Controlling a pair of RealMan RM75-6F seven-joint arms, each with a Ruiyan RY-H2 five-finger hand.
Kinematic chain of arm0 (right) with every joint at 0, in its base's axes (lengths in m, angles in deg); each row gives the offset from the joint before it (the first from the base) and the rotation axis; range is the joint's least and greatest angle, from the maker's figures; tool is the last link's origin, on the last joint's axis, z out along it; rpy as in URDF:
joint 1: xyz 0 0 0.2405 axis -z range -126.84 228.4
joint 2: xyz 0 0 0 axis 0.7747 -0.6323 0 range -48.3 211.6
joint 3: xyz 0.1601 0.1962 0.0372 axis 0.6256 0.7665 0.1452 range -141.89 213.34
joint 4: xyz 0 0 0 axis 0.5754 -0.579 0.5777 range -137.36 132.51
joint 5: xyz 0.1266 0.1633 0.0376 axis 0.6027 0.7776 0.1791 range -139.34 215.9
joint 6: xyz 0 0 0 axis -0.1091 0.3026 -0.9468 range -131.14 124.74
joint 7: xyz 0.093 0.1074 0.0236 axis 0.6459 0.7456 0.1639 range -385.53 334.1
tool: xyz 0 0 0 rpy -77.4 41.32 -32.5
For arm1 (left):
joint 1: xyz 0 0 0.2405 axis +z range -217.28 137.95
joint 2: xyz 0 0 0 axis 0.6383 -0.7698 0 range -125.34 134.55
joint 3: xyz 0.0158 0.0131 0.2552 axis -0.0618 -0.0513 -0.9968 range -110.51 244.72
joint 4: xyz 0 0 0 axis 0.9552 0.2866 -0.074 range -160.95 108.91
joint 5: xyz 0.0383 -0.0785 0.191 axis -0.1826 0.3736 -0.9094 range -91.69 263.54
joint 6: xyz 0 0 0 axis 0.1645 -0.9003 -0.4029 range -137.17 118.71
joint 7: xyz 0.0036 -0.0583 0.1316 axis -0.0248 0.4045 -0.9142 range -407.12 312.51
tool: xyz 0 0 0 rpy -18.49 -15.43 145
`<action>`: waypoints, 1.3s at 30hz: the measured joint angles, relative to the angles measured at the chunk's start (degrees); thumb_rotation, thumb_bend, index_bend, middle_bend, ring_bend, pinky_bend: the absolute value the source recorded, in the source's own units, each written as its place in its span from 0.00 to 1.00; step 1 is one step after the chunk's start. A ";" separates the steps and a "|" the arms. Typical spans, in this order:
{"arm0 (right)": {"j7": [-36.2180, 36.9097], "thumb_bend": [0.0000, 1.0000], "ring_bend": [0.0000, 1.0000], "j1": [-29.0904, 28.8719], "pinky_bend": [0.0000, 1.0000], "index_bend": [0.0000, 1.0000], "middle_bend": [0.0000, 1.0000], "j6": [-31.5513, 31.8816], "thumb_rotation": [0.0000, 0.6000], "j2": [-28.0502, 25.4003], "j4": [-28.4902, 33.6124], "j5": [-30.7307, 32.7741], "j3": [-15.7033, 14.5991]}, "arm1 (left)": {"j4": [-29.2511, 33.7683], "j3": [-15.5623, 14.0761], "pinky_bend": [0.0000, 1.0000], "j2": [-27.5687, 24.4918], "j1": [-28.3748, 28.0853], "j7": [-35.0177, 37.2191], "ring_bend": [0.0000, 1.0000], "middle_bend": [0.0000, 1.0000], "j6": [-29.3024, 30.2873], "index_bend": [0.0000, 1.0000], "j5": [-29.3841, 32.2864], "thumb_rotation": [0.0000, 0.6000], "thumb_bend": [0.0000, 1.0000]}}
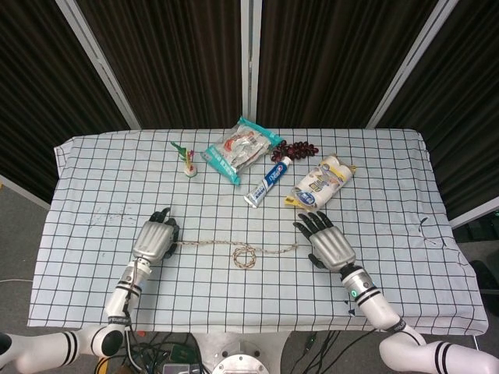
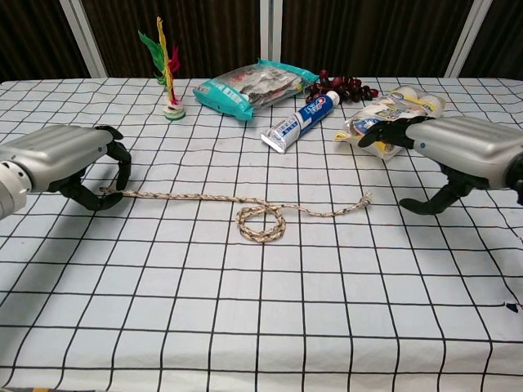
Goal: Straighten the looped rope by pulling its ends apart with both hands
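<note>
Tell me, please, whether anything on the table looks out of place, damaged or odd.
Mainly the rope stands out: it coils into a small loop at its middle rather than lying straight, with its frayed right end free near the right hand. The left hand curls over its other end. Nothing looks spilled, but the tablecloth has a small dark tear or mark near its front right edge.

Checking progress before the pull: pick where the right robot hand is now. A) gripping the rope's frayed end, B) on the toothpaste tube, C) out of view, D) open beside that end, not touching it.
D: the right robot hand hangs open just right of the rope's end.
</note>
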 measured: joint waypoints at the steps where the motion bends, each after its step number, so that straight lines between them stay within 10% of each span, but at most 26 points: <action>1: 0.07 0.29 0.00 -0.40 0.00 0.16 0.05 -0.44 1.00 0.53 -0.34 0.36 0.01 | -0.03 0.03 0.18 0.04 -0.03 0.02 0.08 0.33 -0.02 0.63 -0.02 1.00 0.42; 39: 2.77 0.30 0.00 -6.21 0.00 0.48 0.08 -0.38 1.00 12.10 -11.53 3.32 -1.33 | -0.14 0.32 0.18 -1.02 0.37 1.24 0.08 0.33 -0.14 0.64 -0.17 1.00 0.42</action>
